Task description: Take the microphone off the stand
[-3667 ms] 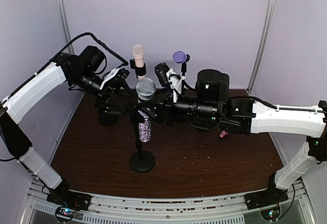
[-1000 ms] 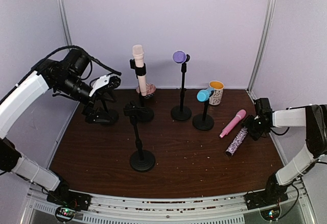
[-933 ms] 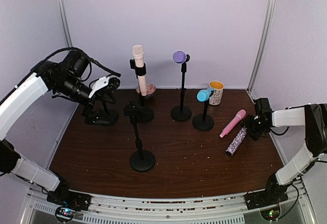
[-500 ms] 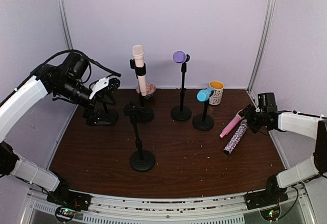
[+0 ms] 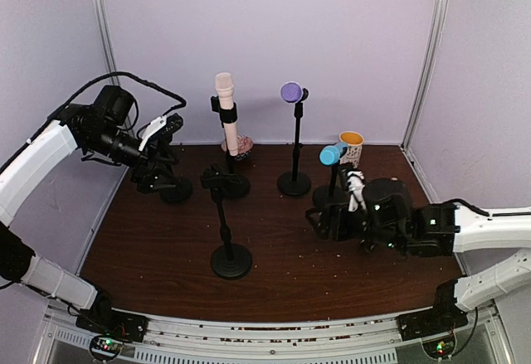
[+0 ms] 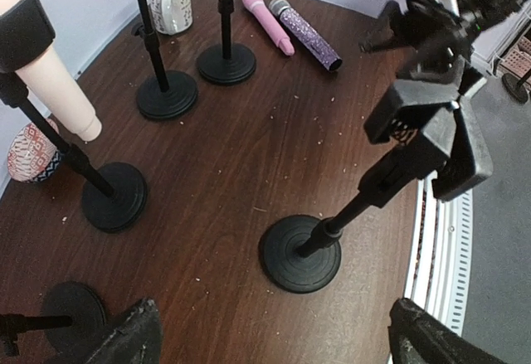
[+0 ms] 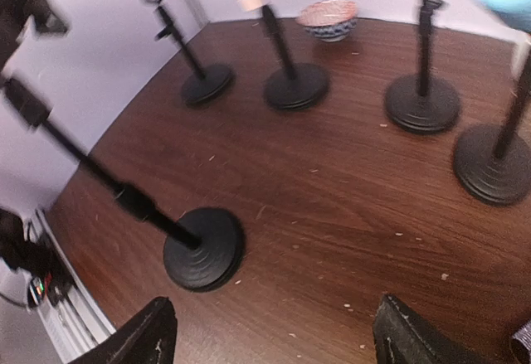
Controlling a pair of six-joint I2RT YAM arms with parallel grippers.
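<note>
my left claw point(image 6: 272, 335) wide, empty | my right claw point(image 7: 278, 331) wide, empty | glittery purple microphone point(image 6: 305, 34) flat on brown wooden desk point(image 6: 274, 132), just beside pink microphone point(image 6: 267, 21), well apart from black clip-topped stand point(image 6: 300, 254)

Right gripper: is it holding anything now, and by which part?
Nothing. The right gripper is open and empty; the glitter microphone lies on the table beside the pink microphone.

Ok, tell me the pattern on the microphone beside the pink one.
Sparkly purple glitter microphone with grey mesh head; left wrist view shows it best.
</note>
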